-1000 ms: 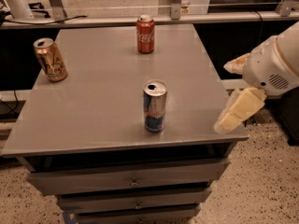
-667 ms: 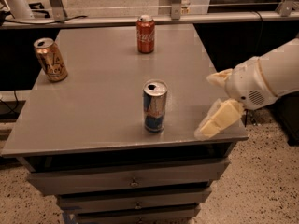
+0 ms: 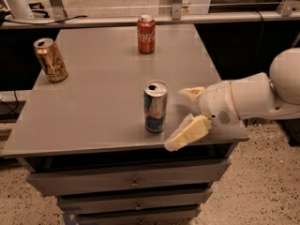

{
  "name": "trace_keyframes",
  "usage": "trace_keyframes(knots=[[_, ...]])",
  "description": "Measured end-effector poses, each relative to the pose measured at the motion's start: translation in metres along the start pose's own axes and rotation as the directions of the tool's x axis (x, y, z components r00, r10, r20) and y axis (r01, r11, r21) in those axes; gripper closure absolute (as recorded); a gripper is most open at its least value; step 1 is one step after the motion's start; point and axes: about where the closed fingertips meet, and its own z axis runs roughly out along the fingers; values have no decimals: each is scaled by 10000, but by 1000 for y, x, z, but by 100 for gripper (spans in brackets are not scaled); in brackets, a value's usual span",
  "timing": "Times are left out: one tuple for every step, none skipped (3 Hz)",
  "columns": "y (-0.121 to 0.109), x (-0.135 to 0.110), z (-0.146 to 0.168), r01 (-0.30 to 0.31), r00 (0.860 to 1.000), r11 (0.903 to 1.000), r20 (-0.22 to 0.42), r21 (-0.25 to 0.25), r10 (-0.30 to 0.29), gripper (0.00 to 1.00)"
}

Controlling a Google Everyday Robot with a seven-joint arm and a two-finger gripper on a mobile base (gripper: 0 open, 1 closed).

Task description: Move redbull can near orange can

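The redbull can, slim and blue-and-silver, stands upright near the front edge of the grey table. The orange can, copper with dark script, stands near the table's far left edge. My gripper reaches in from the right, just right of the redbull can and apart from it. Its two cream fingers are spread open and hold nothing.
A red cola can stands at the back middle of the table. Drawers sit under the tabletop at the front. A rail and metal legs run behind the table. Speckled floor lies to the right and below.
My gripper has moved left along the table's front right, closing most of the distance to the redbull can. The cans have not moved.
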Motion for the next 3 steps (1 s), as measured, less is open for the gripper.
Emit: trace_keyframes(knots=[[2,-20,26,99,9930,9997,1181,-239,-70,0],[3,-39,46,267,9814,9989,1908,-375,-190,18],[-1,-50,49,427,9741,9987,2232,-295,-351,42]])
